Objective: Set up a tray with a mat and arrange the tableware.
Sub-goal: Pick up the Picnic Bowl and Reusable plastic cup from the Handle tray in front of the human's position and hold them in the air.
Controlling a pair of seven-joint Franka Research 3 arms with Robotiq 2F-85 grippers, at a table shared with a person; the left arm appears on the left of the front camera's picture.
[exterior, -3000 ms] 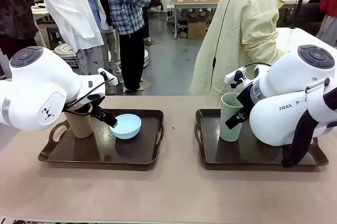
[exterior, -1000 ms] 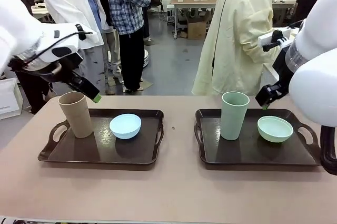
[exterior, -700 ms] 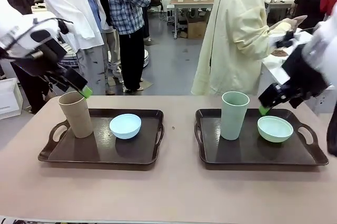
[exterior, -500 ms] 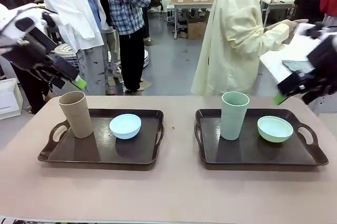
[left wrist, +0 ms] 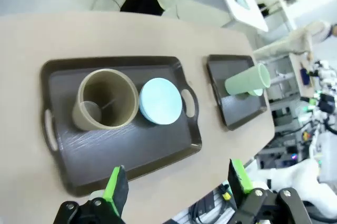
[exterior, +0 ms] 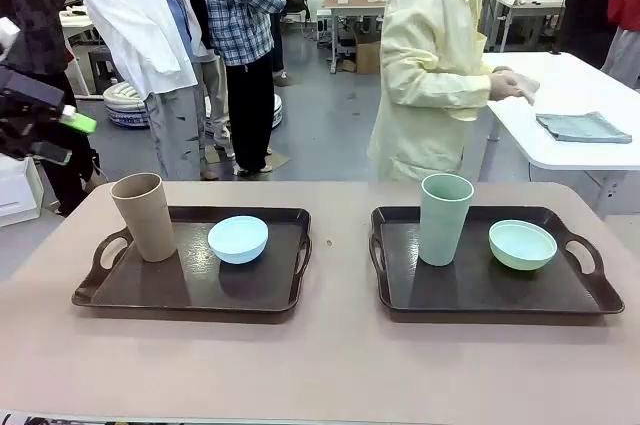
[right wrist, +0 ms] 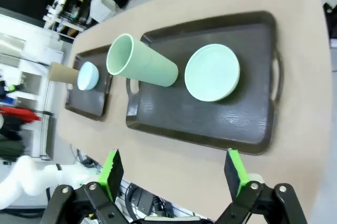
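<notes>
Front view: on the table (exterior: 320,370), the left tray (exterior: 170,283) carries the tan cup (exterior: 143,217), upright, and the light blue bowl (exterior: 238,239) just beside it. The right tray (exterior: 470,287) carries the pale green cup (exterior: 444,219), upright, with the pale green bowl (exterior: 522,244) near it. The left gripper (exterior: 64,138) is raised at the table's left edge. A person (exterior: 430,65) stands at the far side.

Left wrist view: left gripper (left wrist: 176,184) spread wide, empty, raised off to the side of the left tray.

Right wrist view: right gripper (right wrist: 172,174) spread wide, empty, raised off to the side of the right tray.
</notes>
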